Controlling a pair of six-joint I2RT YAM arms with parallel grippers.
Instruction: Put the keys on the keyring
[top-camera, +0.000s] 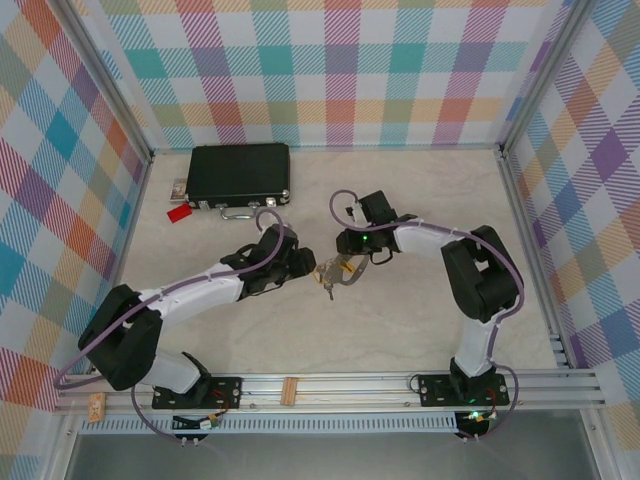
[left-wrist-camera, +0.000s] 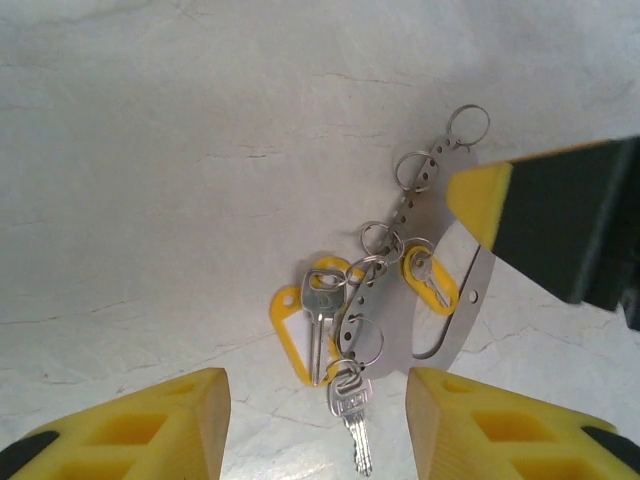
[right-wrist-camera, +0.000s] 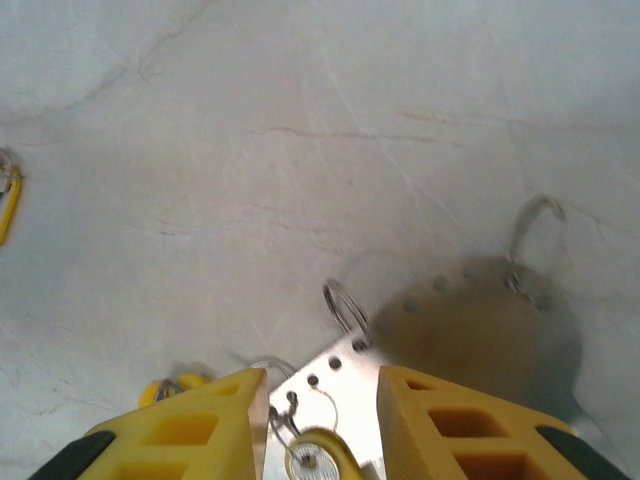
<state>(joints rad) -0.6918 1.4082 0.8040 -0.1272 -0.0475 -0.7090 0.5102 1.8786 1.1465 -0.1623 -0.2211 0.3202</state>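
The left gripper (left-wrist-camera: 315, 378) is released, its yellow fingers apart and touching nothing. The right gripper (right-wrist-camera: 320, 372) straddles the keyring (left-wrist-camera: 402, 215), a curved perforated metal strip with small split rings. I cannot tell whether it pinches the strip. Three keys (left-wrist-camera: 318, 320) already sit on those rings, just beyond the left fingertips, mid-table (left-wrist-camera: 150, 150). Threading looks mostly done. A cropped yellow piece (right-wrist-camera: 8, 200) lying apart may still be left.

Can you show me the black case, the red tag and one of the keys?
black case (top-camera: 240, 172), top view, middle of its lid.
red tag (top-camera: 179, 212), top view, its centre.
lowest silver key (left-wrist-camera: 347, 398), left wrist view, its head.
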